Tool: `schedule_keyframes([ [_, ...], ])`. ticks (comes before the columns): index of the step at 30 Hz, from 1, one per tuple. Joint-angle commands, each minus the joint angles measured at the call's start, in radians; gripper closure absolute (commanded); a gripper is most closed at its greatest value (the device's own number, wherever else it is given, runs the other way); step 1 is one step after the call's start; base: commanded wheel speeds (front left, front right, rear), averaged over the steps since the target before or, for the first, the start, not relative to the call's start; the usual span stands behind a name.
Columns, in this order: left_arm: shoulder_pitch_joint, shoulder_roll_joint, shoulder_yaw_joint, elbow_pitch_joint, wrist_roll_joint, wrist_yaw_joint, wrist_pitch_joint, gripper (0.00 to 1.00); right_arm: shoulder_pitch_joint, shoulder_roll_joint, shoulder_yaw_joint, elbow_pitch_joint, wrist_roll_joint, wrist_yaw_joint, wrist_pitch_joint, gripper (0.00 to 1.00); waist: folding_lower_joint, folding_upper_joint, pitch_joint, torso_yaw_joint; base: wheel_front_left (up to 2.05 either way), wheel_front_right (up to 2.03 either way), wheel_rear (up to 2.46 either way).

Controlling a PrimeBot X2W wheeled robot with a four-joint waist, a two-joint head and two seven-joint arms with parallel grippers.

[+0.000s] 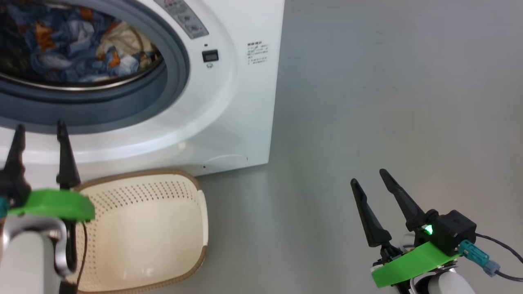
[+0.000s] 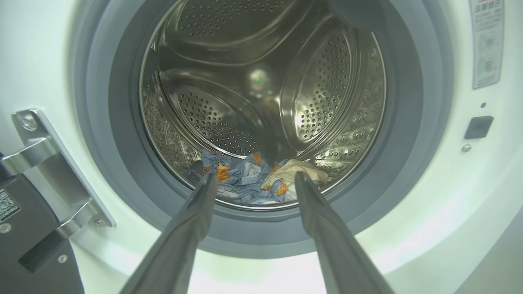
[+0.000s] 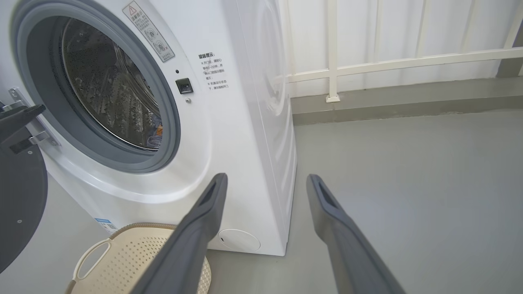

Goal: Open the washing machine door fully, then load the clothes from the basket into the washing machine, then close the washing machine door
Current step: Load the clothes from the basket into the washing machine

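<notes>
left claw (image 2: 256, 174) wide before crumpled blue-and-cream clothes (image 2: 243, 176)

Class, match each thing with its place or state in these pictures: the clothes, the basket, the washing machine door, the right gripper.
1 clothes
2 basket
3 washing machine door
4 right gripper

A on the floor before the washing machine
B open, above bare floor
C inside the drum
D swung open

Pairs: 1-C, 2-A, 3-D, 4-B

floor (image 1: 388, 102): plain grey, lay across the right of the frame
railing (image 3: 331, 49): white, upper right, stood on a grey kerb (image 3: 408, 96)
</notes>
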Motion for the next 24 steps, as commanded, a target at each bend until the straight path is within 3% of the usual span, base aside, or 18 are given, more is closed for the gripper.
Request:
schedule_keyframes([
  [1, 0.023, 0.031, 0.041, -0.045, 0.0, 0.008, -0.005, 0.0, 0.017, 0.004, 0.029, -0.018, 0.0, 0.001, -0.005, 0.0, 0.0, 0.0, -0.038, -0.013, 0.0, 0.0, 0.0],
  [12, 0.307, 0.01, 0.117, -0.241, -0.037, 0.02, -0.005, 0.0, 0.04, 0.01, 0.058, -0.01, 0.013, 0.001, -0.005, 0.0, 0.0, 0.0, -0.131, -0.042, 0.0, 0.0, 0.0],
  [24, 0.529, -0.084, 0.135, -0.405, -0.062, 0.059, -0.005, 0.0, 0.045, 0.006, 0.09, -0.01, 0.014, 0.001, -0.005, 0.0, 0.0, 0.0, -0.183, -0.049, 0.0, 0.0, 0.0],
])
